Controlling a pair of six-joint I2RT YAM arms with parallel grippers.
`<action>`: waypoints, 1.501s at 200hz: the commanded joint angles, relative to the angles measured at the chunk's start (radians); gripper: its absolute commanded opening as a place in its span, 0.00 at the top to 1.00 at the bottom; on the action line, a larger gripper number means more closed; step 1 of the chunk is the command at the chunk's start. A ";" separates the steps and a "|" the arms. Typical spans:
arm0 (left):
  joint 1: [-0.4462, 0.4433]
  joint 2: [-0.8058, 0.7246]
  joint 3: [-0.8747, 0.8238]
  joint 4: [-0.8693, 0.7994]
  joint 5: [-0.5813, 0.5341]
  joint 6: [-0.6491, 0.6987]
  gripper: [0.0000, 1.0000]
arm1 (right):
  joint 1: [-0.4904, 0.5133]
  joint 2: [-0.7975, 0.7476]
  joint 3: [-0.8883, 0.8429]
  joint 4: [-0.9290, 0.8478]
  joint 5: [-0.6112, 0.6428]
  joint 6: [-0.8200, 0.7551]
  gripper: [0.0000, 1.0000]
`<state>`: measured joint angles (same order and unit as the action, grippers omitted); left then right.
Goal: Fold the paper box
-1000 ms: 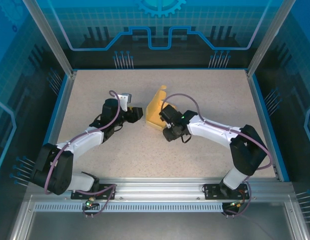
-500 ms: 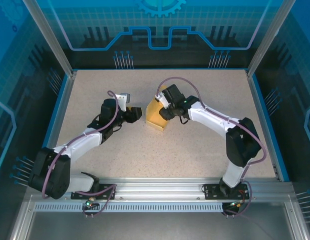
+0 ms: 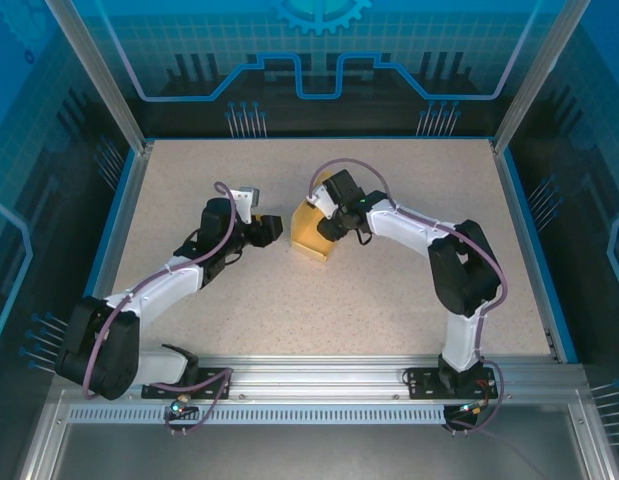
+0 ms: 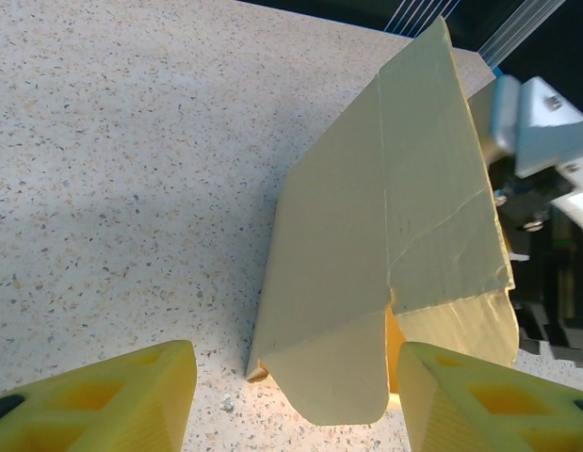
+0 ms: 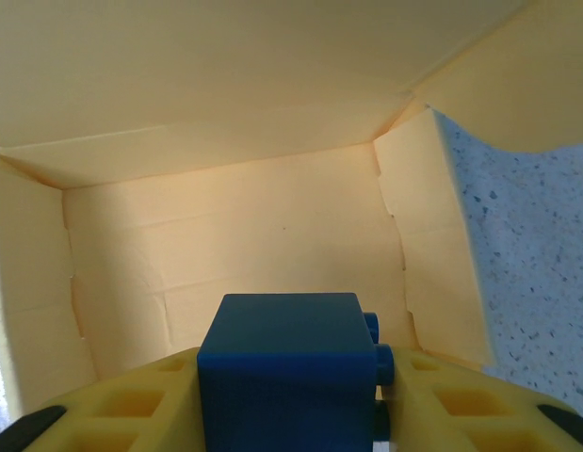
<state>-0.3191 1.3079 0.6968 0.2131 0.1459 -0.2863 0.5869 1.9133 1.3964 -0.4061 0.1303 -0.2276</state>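
Note:
The paper box (image 3: 311,236), pale yellow and partly folded, stands in the middle of the table with its open side towards the right arm. My right gripper (image 3: 331,214) reaches into that opening. In the right wrist view it (image 5: 289,400) is shut on a small blue cube (image 5: 286,363), with the paper box's inner walls (image 5: 234,226) just ahead. My left gripper (image 3: 277,229) is just left of the box. Its yellow fingers (image 4: 112,400) stand wide apart, and a rounded flap of the paper box (image 4: 333,377) hangs between them untouched.
The speckled table (image 3: 189,180) is bordered by blue side rails (image 3: 119,215) and aluminium posts. The right arm's elbow (image 3: 464,270) rises right of centre. Part of the right arm's grey and white wrist (image 4: 545,169) shows behind the box in the left wrist view.
The right gripper has swung with the blue cube from the box's near right side up to its far side and into the opening. The left arm has stayed put.

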 commanded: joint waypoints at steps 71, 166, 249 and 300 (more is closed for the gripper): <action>-0.005 -0.023 0.003 -0.026 -0.025 0.026 0.40 | -0.015 0.131 0.091 0.049 -0.004 -0.056 0.54; -0.005 0.017 0.008 -0.018 -0.021 0.034 0.40 | -0.015 0.132 0.096 0.044 0.028 -0.042 0.40; -0.005 0.030 0.009 -0.014 -0.017 0.036 0.40 | -0.049 -0.111 -0.052 0.095 -0.031 0.041 0.37; -0.004 0.032 0.004 -0.007 -0.010 0.025 0.40 | -0.172 -0.177 -0.103 0.151 -0.127 0.164 0.33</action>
<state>-0.3191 1.3296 0.6968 0.2062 0.1352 -0.2783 0.4591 1.7424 1.3170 -0.2913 0.0574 -0.1455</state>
